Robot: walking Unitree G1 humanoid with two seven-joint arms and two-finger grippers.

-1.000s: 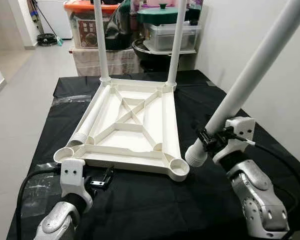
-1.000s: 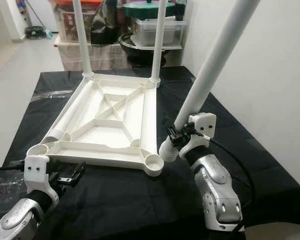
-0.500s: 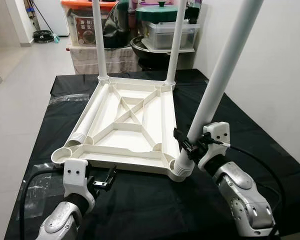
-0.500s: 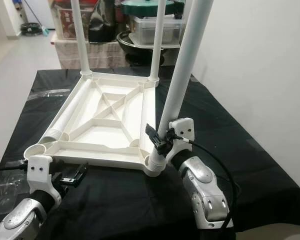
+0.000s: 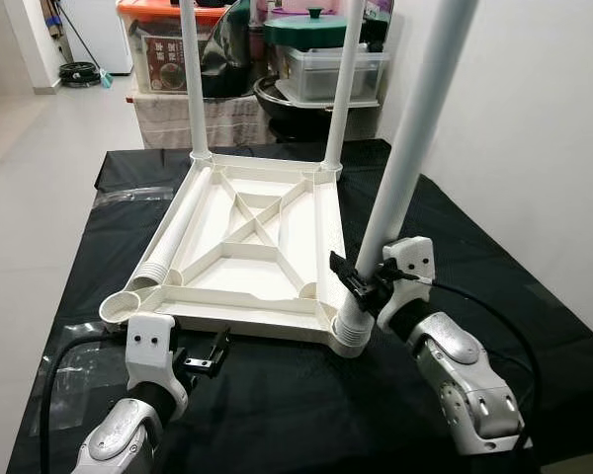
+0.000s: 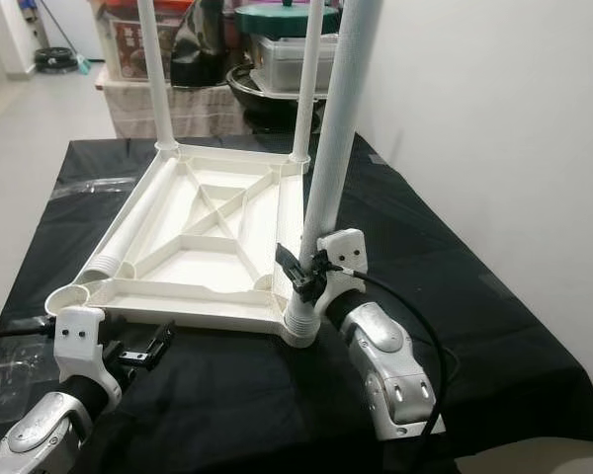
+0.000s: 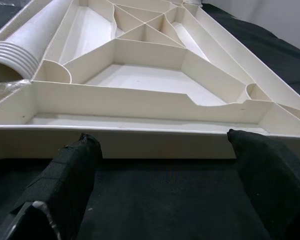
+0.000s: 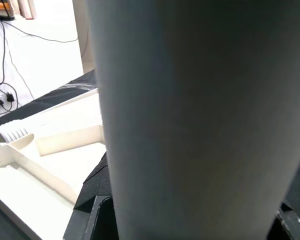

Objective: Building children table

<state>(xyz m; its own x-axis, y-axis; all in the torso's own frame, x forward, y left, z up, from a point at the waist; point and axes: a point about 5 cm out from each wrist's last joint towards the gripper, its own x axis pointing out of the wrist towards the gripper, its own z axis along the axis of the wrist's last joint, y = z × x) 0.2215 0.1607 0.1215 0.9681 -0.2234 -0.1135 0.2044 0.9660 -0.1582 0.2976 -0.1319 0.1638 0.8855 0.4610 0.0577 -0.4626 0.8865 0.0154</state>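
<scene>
An upside-down white table top (image 5: 239, 318) lies on the black cloth. Two white legs (image 5: 193, 79) (image 5: 344, 89) stand upright in its far corners. A loose leg (image 5: 178, 232) lies along its left channel, threaded end toward me. My right gripper (image 5: 361, 284) is shut on a third leg (image 5: 405, 148), held nearly upright with its ribbed foot resting at the near right corner socket (image 5: 348, 338). This leg (image 8: 190, 125) looms close in the right wrist view. My left gripper (image 5: 203, 357) stands open just before the top's front rim (image 7: 140, 142), its fingers (image 7: 65, 185) apart and empty.
Storage boxes (image 5: 158, 49) and a green-lidded pot (image 5: 316, 30) crowd the space behind the table. A white wall (image 5: 534, 148) runs close on the right. Open floor (image 5: 40, 168) lies to the left. The empty near left corner socket (image 5: 119, 308) sits above my left arm.
My right gripper has swung the held leg leftward and tipped it from slanted to nearly upright, bringing its foot onto the near right corner socket. The left gripper has stayed put.
</scene>
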